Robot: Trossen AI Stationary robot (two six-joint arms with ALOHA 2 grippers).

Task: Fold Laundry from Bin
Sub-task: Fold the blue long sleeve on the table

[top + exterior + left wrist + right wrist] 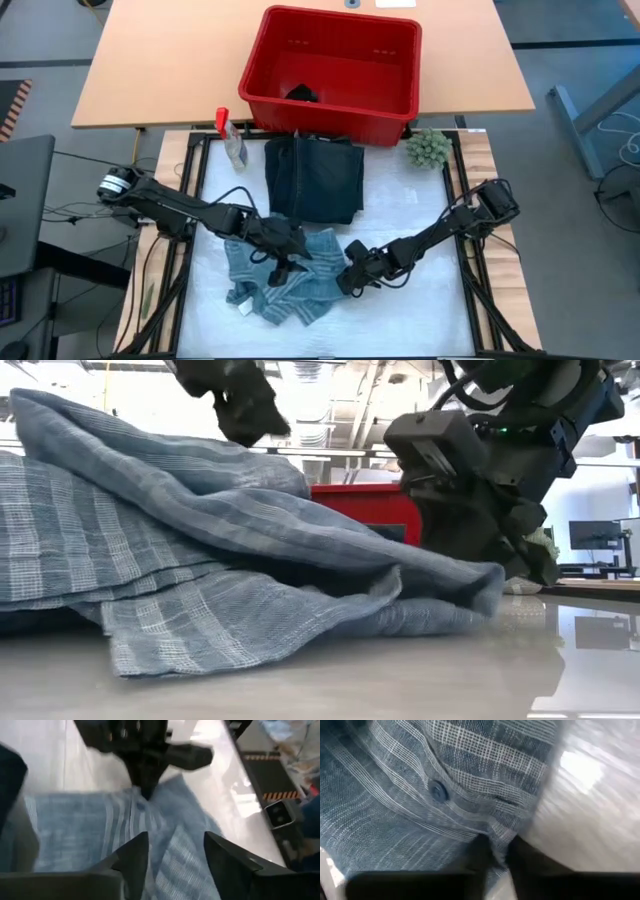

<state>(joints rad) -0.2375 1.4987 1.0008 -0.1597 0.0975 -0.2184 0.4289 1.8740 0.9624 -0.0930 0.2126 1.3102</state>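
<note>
A grey-blue striped garment (pixel 280 285) with a button (pixel 438 790) lies crumpled on the white table top near the front edge. My right gripper (pixel 350 280) is shut on its right-hand edge. My left gripper (pixel 175 857) hovers open well above the garment's middle, with nothing between its fingers. A dark navy garment (pixel 315 180) lies folded flat behind them. The red bin (pixel 335 70) stands at the far edge with a dark piece of laundry (pixel 302 94) on its floor. My right gripper pinches the striped garment's right-hand edge (pixel 496 847) between its two fingers, at a folded hem near the button. The fingers slant down from the table's right side. The garment lies slack on the table, with several layers heaped up (pixel 200 560).
A clear spray bottle with a red top (pixel 232 140) stands left of the navy garment. A fuzzy green ball (pixel 428 148) sits at the bin's right corner. Black frame rails (pixel 470 250) run along the table's sides. Bare white surface (pixel 420 320) lies at the front right.
</note>
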